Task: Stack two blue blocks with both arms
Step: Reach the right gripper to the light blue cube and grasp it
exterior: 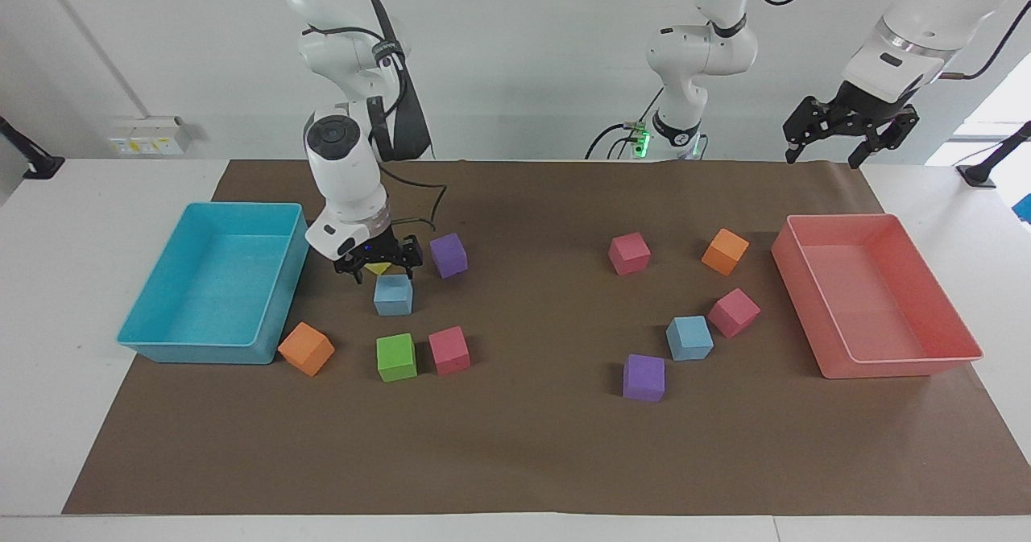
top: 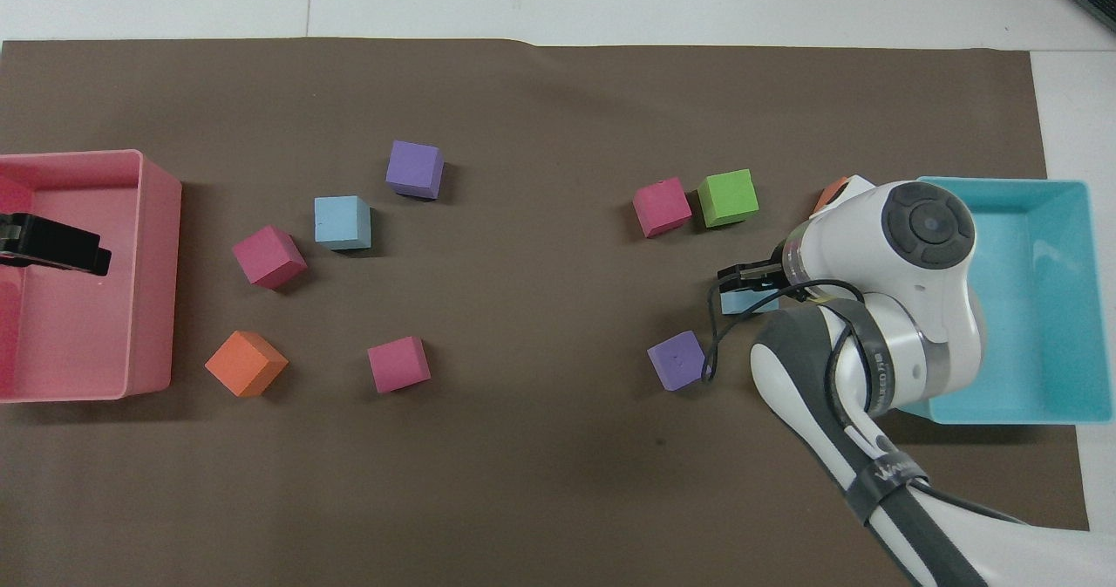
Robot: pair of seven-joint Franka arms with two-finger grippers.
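Observation:
One blue block [exterior: 393,295] lies among the cubes at the right arm's end of the table, between a yellow cube [exterior: 376,268] and a green cube [exterior: 396,357]. My right gripper [exterior: 378,271] hangs low and open over the yellow cube, just on the robots' side of this blue block. From overhead the right gripper [top: 748,278] and arm cover most of that blue block [top: 741,303]. The other blue block [exterior: 689,337] [top: 342,221] lies free toward the left arm's end, beside a pink cube [exterior: 734,312]. My left gripper [exterior: 846,143] waits open, high over the pink tray's end.
A turquoise tray [exterior: 201,353] stands at the right arm's end and a pink tray [exterior: 886,367] at the left arm's end. Purple [exterior: 448,254], orange [exterior: 306,349] and pink [exterior: 449,350] cubes crowd the first blue block. A purple cube [exterior: 643,378] lies by the second.

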